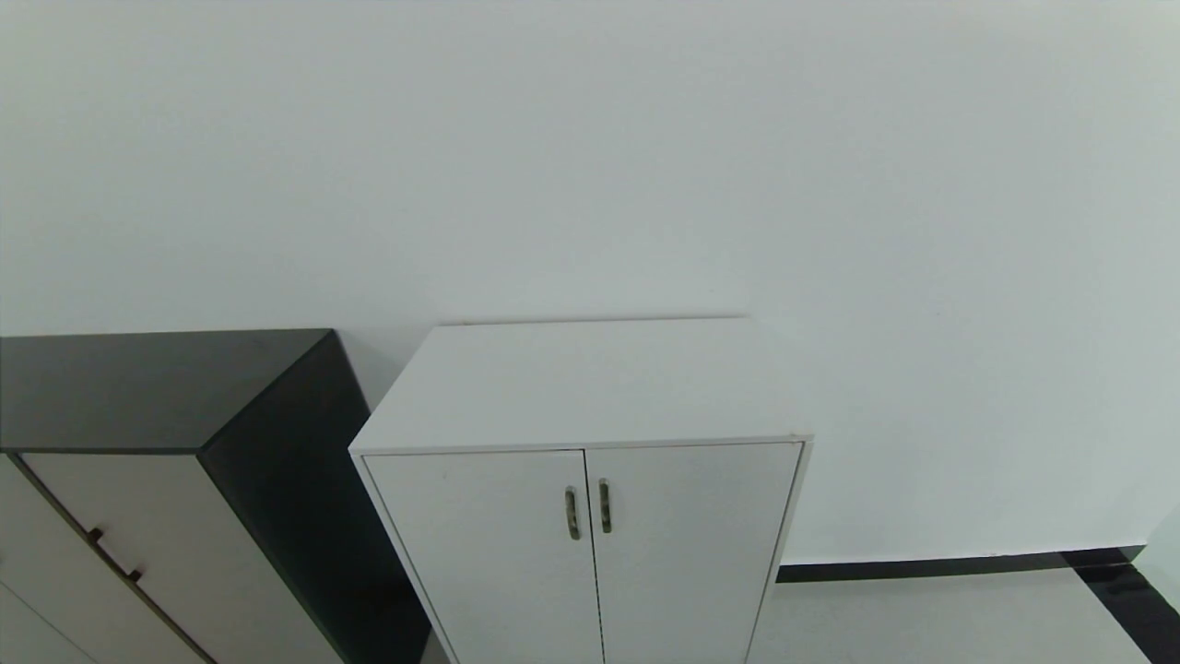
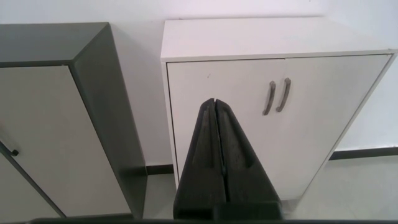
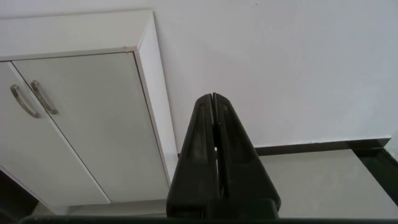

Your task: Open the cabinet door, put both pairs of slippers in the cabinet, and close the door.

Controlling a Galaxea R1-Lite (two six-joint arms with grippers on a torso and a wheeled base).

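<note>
Handles point(image 1: 572, 513): upright, at cabinet point(image 1: 479, 553) centre seam.
Left tool point(image 2: 214, 106): clenched, empty, facing cabinet; seemingly nearer.
Right tool point(image 3: 214, 98): clenched, empty, right of cabinet.

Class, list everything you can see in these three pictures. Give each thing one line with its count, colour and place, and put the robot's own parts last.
white cabinet: one, white, against the wall
doors: two, white, on the white cabinet's front, both shut
handles: two, grey metal, upright, side by side where the doors meet
dark cabinet: one, black top and side with a pale front, on the robot's left of the white cabinet
wall: one, white, behind both cabinets
skirting strip: one, black, along the foot of the wall
floor: pale grey, on the robot's right of the white cabinet
left gripper: one, black, shut, in front of the white cabinet
right gripper: one, black, shut, pointing at the wall beside the white cabinet
</note>
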